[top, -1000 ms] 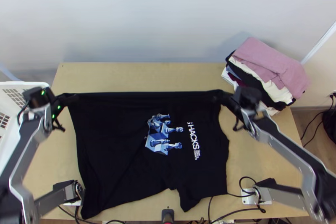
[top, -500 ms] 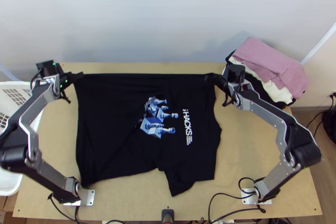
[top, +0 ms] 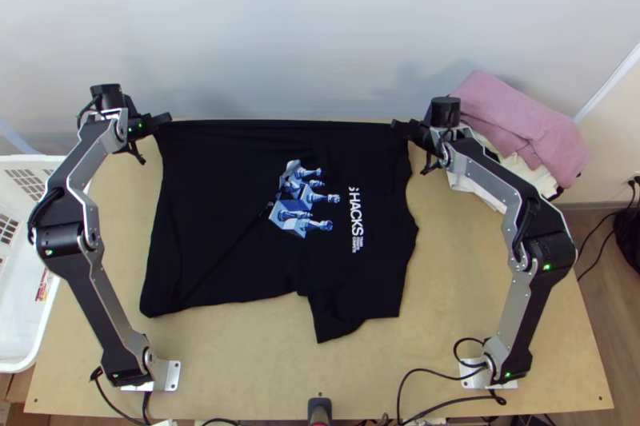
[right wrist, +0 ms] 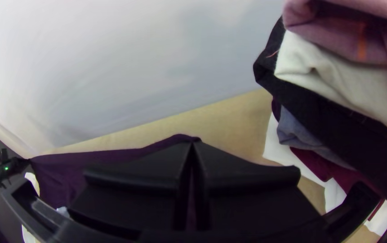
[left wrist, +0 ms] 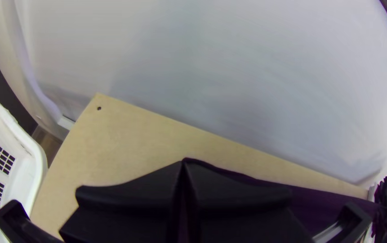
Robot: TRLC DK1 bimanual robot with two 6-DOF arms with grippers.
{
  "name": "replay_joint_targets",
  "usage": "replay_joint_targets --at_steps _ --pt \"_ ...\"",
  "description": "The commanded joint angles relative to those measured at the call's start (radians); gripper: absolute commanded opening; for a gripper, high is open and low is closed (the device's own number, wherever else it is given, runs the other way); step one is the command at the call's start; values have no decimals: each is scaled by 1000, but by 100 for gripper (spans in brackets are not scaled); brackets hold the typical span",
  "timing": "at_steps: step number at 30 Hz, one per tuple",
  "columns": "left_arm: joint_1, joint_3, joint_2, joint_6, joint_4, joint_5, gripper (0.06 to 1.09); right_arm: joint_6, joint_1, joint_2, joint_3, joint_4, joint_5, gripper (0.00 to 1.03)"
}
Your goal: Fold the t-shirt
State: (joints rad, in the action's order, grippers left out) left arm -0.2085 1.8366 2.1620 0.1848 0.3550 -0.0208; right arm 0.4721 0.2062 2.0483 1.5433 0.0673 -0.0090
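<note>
Pale wall [top: 280, 26] rises behind the far edge of the light wooden table [top: 240, 370], inspected first from the top view. Left gripper [top: 162, 120] and right gripper [top: 400, 128] stand at that far edge, well apart, each at one end of the black t-shirt [top: 228, 186]. Cloth is spread between them and on toward the arms' bases; its far border runs nearly straight from one gripper to the other. Blue printed figures [top: 302, 202] lie between the two grippers and nearer the bases, with white lettering [top: 355, 222] beside them, on the right gripper's side. One sleeve [top: 340, 326] points to the near edge, baseward of the right gripper. A white basket [top: 24, 314] stands on the left gripper's outer side, baseward of it. A pile of clothes, pink cloth [top: 520, 122] uppermost, is noted close by the right gripper, on its outer side.

Left wrist view: the fingers [left wrist: 126, 198] are together at their tips, clamped on the edge of the t-shirt. Dark cloth leads from the tips toward the right gripper's side. Beyond the tips is a table corner with a small hole [left wrist: 99, 108].

Right wrist view: the fingers [right wrist: 135, 175] are likewise pressed together on the t-shirt, a small rumple of cloth showing at the tips. From there the border runs off to the left gripper. A cream cloth [right wrist: 337, 76] and a dark one [right wrist: 319, 117] lie under the pink in the adjacent pile.
</note>
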Motion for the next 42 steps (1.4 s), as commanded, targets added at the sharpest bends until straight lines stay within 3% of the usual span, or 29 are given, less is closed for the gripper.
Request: replay_joint_targets --at_steps 1,9,15,30,40,41,42 --pt "-25 66 10 22 36 13 10 20 -31 6 40 26 32 3" --pt "-31 36 -105 27 197 -145 9 16 2 -69 11 144 32 3" --pt "-46 -89 -206 21 182 -189 10 14 13 -139 -58 161 32 3" --pt "-86 -534 -390 -24 -8 -202 10 11 42 -278 -298 170 29 3" --pt "-86 -655 -398 -28 -60 -202 10 25 79 -274 -390 146 29 3" --pt "-86 -663 -398 -31 -60 -202 17 25 81 -270 -390 146 29 9" --pt "-86 -672 -396 -39 -62 -202 31 25 81 -270 -393 146 29 23"
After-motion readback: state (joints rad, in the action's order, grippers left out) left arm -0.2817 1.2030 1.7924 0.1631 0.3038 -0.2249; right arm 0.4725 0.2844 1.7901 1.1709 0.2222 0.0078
